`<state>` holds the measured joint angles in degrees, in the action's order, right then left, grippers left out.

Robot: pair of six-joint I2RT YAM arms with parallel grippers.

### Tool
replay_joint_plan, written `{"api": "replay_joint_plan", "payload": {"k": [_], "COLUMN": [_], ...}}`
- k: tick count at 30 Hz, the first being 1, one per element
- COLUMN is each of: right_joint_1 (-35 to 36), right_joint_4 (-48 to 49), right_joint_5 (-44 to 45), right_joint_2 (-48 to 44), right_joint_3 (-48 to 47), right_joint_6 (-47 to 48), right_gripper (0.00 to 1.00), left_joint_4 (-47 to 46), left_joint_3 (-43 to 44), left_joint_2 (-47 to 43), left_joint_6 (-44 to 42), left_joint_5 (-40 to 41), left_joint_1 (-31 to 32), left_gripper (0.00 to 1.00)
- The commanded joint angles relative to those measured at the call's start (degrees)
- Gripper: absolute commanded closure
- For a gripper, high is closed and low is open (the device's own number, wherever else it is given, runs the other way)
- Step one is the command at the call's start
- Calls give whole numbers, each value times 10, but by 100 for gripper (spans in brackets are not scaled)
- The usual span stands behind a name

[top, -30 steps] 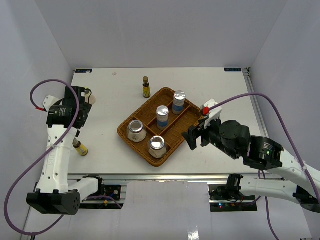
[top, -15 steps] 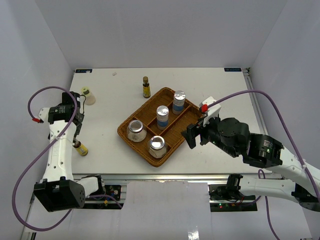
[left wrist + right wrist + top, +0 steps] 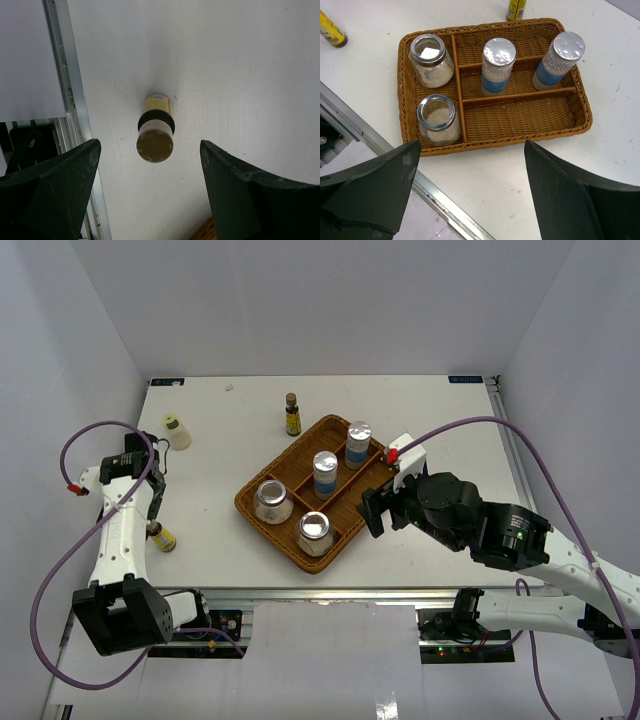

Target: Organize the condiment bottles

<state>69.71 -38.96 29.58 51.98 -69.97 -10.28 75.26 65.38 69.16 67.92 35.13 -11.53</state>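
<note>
Your left claw [image 3: 150,194] is spread wide, and the small amber bottle [image 3: 155,137] stands upright on the counter [image 3: 250,70] directly beneath it, between the fingers. Come straight down with the cap centred. Pinch the body below the cap, gently, or it may tip.

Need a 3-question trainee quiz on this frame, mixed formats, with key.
1. How many containers stand inside the brown woven divided tray?
2. True or false: the left hand is shut on the small amber yellow-labelled bottle.
3. The right hand is: A) open, beside the tray; B) shut on a jar; C) out of every view.

Key
1. Four: two blue-labelled silver-capped cylinders and two silver-lidded glass jars.
2. False: it is open, with the bottle standing untouched on the table between its fingers.
3. A.
</note>
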Motion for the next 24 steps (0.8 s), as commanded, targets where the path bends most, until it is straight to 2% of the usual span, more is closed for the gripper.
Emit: {"api": "replay_joint_plan", "payload": {"k": [1,9,16,19,24], "right_joint_1": [-2,-1,-2,-2,-2], "right_joint_4": [14,17,14,11,11], "right_joint_5": [5,9,14,18,21], "right_joint_2": [-6,-21,-32,-37,-44], "right_joint_3": [-12,3,10,10,16], "right_joint_6": [-1,-3,-4,-4,-3], "right_gripper": [10,10,10,10,10], "left_joint_4": [-15,-32,-42,-50,-55], "left_joint_3": [-13,-31,-37,-40,-38], "left_joint_2": [4,12,32,38,48], "left_joint_6": [2,1,1,1,-5], "left_joint_5": [2,-4,-2,3,22], "left_joint_1": [-4,-4,-4,-4,-4], "left_gripper": [10,20,24,28,45]}}
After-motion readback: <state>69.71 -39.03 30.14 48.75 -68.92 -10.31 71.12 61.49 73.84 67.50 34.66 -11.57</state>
